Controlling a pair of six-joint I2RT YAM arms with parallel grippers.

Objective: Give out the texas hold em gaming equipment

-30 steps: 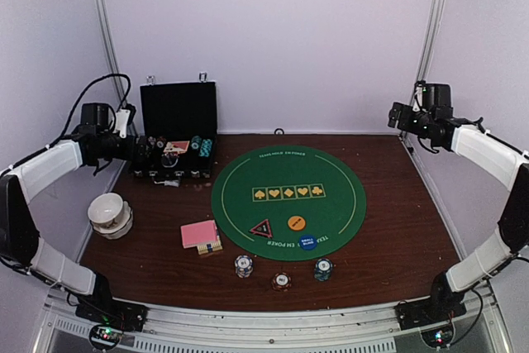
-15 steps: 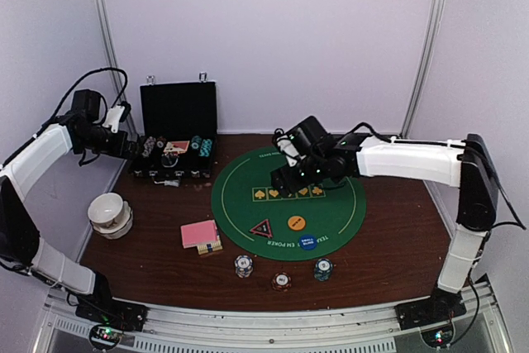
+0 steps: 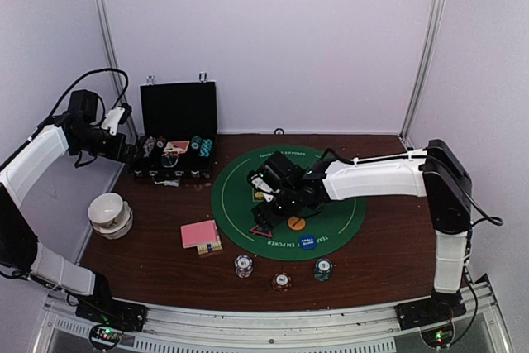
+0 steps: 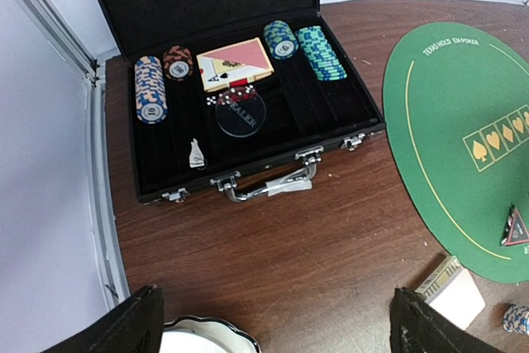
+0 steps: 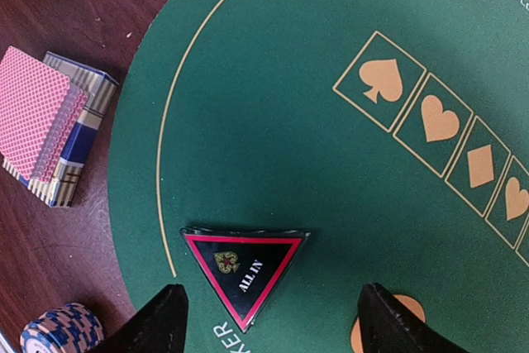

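The red-edged triangle marker lies flat on the green mat, and it also shows in the top view. My right gripper is open just above it, one finger on each side of its lower tip, touching nothing. The orange button and blue button lie beside it. Pink-backed cards rest on a card box left of the mat. Three chip stacks stand near the front edge. My left gripper is open and empty, high above the table in front of the case.
The black hinged case stands open at the back left with chip rows, cards and a clear dealer disc inside. A white bowl sits at the left edge, and its rim shows under my left gripper.
My right arm has swung from the far right back corner over the mat and come down over the triangle marker. My left arm has drawn back slightly from the case.
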